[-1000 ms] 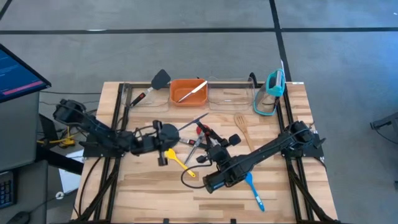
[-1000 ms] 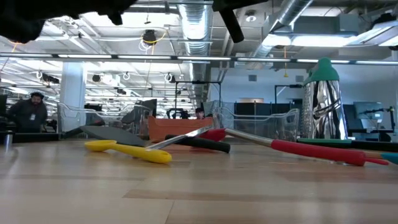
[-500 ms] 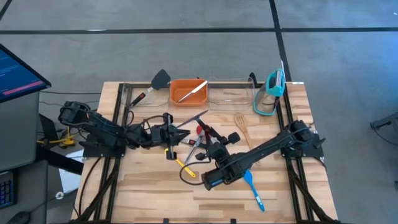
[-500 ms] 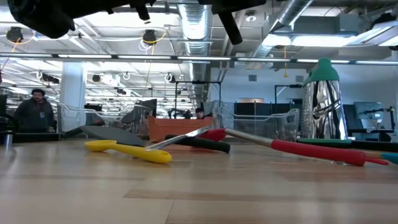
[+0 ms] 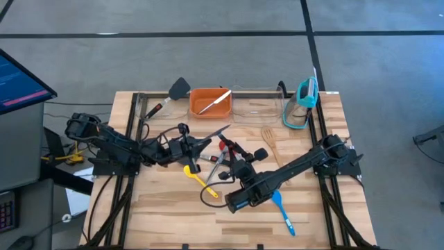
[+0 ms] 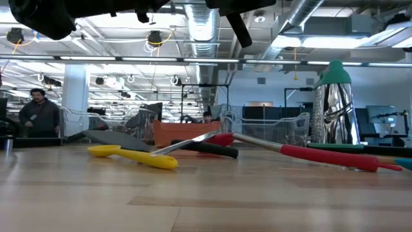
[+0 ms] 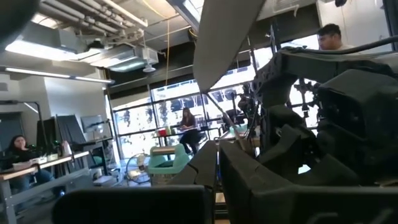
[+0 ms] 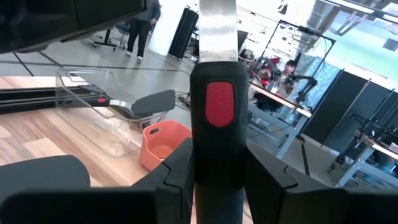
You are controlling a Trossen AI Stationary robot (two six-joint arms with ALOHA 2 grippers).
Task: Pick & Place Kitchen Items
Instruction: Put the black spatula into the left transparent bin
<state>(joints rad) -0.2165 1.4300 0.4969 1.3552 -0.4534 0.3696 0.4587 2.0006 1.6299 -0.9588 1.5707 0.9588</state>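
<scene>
Item: black-handled metal utensil (image 8: 214, 106), bearing a red oval pad on the handle and a flat bright metal blade running out beyond it. It is sitting in the right gripper (image 8: 214, 171), whose fingers are pinching the handle from both sides, over the middle of the surface (image 5: 312, 201) and facing the orange bin (image 8: 163, 143) and the clear bin (image 8: 93, 106). Lying close by in a loose cluster are a yellow spoon (image 5: 196, 176) and a long red-handled utensil (image 6: 328, 156). A wooden spatula (image 5: 269, 142) is resting nearer the bins, a blue spoon (image 5: 281, 207) is lying beside the right arm, and a black spatula (image 5: 173, 94) is sitting at the far edge just beside the orange bin. The left gripper (image 5: 198, 146) is hanging over the same cluster with its fingers pressed together, holding nothing that can be made out. Against a second ago, the left arm is reaching farther toward the centre, its gripper now lying nearer the bins than the yellow spoon; the right arm, its grip and the utensils on the surface are showing no change. A person (image 6: 38, 113) in the room behind is standing slightly farther along.
</scene>
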